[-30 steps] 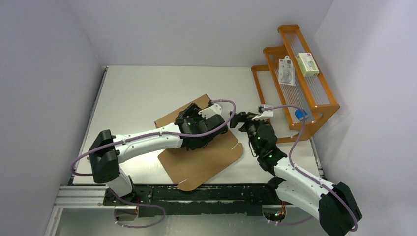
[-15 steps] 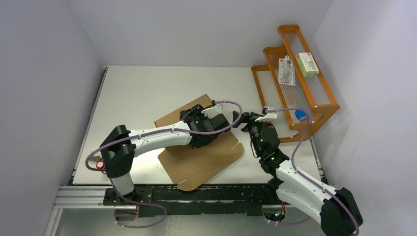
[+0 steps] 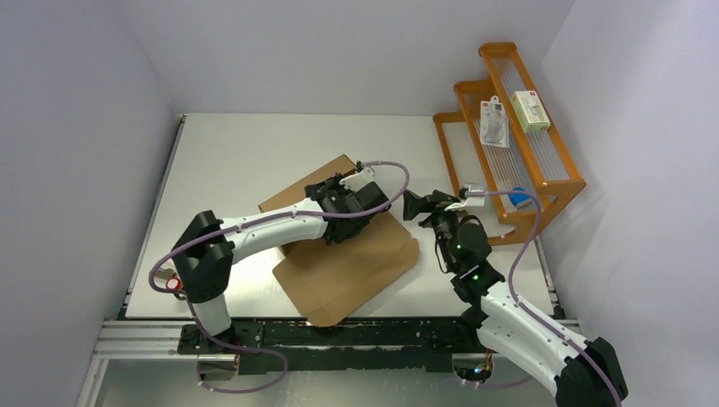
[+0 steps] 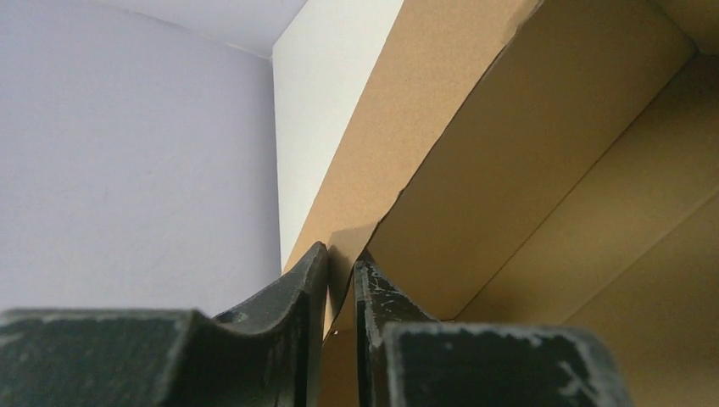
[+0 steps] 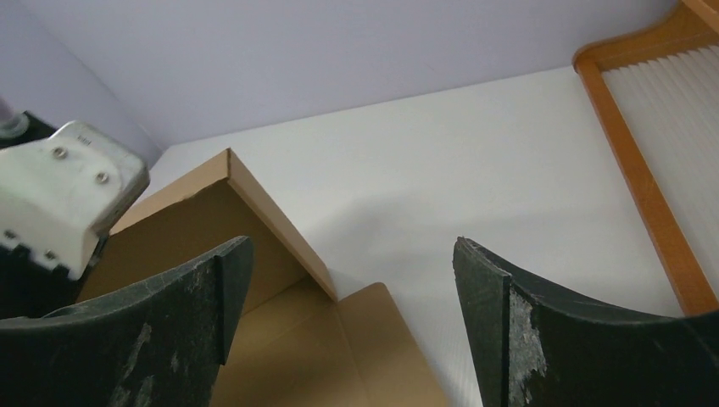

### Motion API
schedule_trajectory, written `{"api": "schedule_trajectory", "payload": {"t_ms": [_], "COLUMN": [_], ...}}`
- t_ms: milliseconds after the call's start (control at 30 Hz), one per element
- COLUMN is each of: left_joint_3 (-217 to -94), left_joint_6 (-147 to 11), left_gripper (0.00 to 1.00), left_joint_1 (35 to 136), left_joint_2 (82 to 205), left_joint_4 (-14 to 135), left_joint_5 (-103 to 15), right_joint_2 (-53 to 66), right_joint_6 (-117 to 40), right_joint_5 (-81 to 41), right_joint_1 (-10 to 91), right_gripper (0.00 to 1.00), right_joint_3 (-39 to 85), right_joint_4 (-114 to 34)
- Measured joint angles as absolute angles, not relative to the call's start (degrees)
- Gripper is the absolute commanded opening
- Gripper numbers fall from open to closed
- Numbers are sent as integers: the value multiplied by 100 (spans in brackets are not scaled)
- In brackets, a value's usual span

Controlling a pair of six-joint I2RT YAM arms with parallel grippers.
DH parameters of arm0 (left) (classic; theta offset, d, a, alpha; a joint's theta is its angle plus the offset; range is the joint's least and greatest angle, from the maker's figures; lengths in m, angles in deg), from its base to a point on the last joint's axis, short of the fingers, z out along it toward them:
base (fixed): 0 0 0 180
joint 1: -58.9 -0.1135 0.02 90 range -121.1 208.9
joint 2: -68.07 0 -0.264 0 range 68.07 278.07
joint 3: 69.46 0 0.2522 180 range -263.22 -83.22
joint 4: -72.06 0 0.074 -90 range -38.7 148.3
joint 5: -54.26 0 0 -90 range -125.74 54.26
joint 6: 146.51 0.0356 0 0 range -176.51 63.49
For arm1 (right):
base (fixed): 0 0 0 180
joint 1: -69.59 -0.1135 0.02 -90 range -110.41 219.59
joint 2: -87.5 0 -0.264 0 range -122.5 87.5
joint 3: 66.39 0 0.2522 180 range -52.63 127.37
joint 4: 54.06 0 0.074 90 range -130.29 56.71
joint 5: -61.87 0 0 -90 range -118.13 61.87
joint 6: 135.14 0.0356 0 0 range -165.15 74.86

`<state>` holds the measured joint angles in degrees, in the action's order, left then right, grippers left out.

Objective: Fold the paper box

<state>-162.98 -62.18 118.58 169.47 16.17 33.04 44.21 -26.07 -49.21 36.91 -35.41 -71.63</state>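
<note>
Between the left jaws the paper box (image 3: pixel 348 271) is pinched; right jaws gape.

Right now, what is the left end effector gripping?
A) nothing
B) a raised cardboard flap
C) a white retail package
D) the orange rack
B: the left wrist view shows the left end effector pinching a raised flap edge of the paper box between its fingers.

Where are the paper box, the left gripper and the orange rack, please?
paper box (image 3: pixel 348 271): top external view, on its flat near panel.
left gripper (image 4: pixel 341 261): left wrist view, between its fingertips.
orange rack (image 3: pixel 498 49): top external view, on its top rail.
</note>
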Motion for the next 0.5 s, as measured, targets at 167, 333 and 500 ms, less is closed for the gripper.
{"api": "schedule_trajectory", "payload": {"t_ms": [167,333,500], "left_joint_3": [-16399,-16449,-16506], "left_joint_6": [-6205,-6233,-6371], "left_gripper": [15,12,9], "left_joint_1": [11491,10767,9924], "left_joint_2": [16812,16525,16355], "left_joint_4": [1600,1630,1665], "left_joint_5": [2969,2213,1179], "right_joint_2": [4668,4992,5239], "right_joint_6": [-2614,-2717,-2874], "right_joint_5": [-4556,-4195,-3959], "right_joint_1": [3691,3691,3693], "right_gripper": [91,91,91], "right_joint_3": [-3404,-2956,-2556], "right_joint_4": [-6817,-6367,-6076]}}
